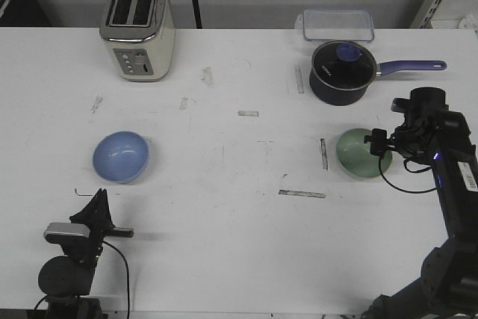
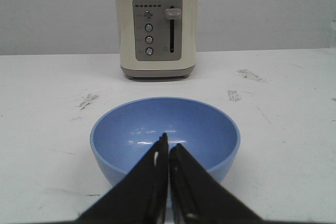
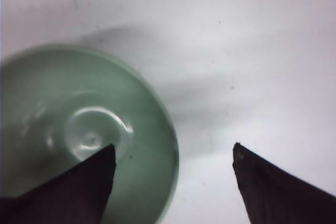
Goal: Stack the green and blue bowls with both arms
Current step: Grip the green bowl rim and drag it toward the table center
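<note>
1. Hovering my right end effector (image 3: 173, 182) over the green bowl (image 1: 362, 154), fingers spread apart; right wrist view shows one finger over the bowl's inside and the other outside the rim, so it straddles the wall. Not closed on it yet.
2. My left end effector (image 2: 169, 153) is raised above the bench at the near left bench edge, fingers pressed together, holding nothing. Blue bowl (image 1: 120, 157) is just ahead of it, upright, untouched.
3. Progress: stacking not started as far as I can judge. Both bowls rest on the bench (image 1: 224, 237), well apart, blue on the left side, green on the right. Left to do: grip the green rim, lift, carry across, grasp or steady the blue, nest one in the other.
4. Around: cream toaster (image 1: 137, 28) at the far left, behind the blue bowl. Navy saucepan with glass lid (image 1: 343, 71) near the green bowl on its far side, handle pointing right. Clear plastic container (image 1: 337, 25) beyond the pan.
5. In the way: saucepan is close to my right arm's lift path, I'd judge it a bump risk. Middle of the bench between the bowls has only tape marks (image 1: 302, 193) and scuffs.
</note>
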Controlling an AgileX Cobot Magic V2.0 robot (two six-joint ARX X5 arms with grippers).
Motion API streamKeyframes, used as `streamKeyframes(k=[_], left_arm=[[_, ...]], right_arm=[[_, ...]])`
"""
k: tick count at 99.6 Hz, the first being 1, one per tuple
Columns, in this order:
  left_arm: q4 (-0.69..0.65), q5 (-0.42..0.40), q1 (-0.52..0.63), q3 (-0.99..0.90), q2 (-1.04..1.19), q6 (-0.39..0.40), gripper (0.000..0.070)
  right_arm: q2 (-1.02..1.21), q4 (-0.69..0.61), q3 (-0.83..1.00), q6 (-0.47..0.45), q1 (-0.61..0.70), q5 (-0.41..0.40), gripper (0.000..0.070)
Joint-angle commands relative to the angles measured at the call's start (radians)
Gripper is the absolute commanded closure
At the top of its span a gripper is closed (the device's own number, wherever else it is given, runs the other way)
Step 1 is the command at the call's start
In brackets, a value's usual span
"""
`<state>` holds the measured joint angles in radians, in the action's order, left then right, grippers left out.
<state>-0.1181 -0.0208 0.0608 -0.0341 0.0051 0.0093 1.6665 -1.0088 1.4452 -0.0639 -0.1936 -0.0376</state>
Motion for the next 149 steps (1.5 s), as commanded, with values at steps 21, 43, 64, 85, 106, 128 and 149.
streamKeyframes(k=[21,43,64,85,106,128,149], left_arm=[[-0.011,0.001,-0.002,0.022,-0.002,-0.002,0.0698],[-0.011,0.001,-0.002,0.022,-0.002,-0.002,0.0698],[-0.011,0.001,-0.002,0.022,-0.002,-0.002,0.0698],[-0.011,0.001,-0.002,0.022,-0.002,-0.002,0.0699],[-0.011,0.001,-0.002,0.022,-0.002,-0.002,0.0698],[-0.011,0.001,-0.002,0.022,-0.002,-0.002,0.0698],[-0.011,0.001,-0.002,0.022,-0.002,-0.002,0.0698]], right_arm=[[0.091,0.047,0.014,0.0,-0.03,-0.105,0.0571],[0.103,0.051,0.013,-0.004,-0.037,-0.105,0.0695],[0.093,0.045,0.02,-0.014,-0.038,-0.151,0.0694],[0.043,0.032,0.058,-0.051,-0.009,-0.206,0.0694],[0.0,0.032,0.058,-0.143,0.117,-0.206,0.0695],[0.004,0.103,0.058,-0.285,0.341,-0.203,0.0695],[0.035,0.172,0.058,-0.455,0.541,-0.186,0.0695]])
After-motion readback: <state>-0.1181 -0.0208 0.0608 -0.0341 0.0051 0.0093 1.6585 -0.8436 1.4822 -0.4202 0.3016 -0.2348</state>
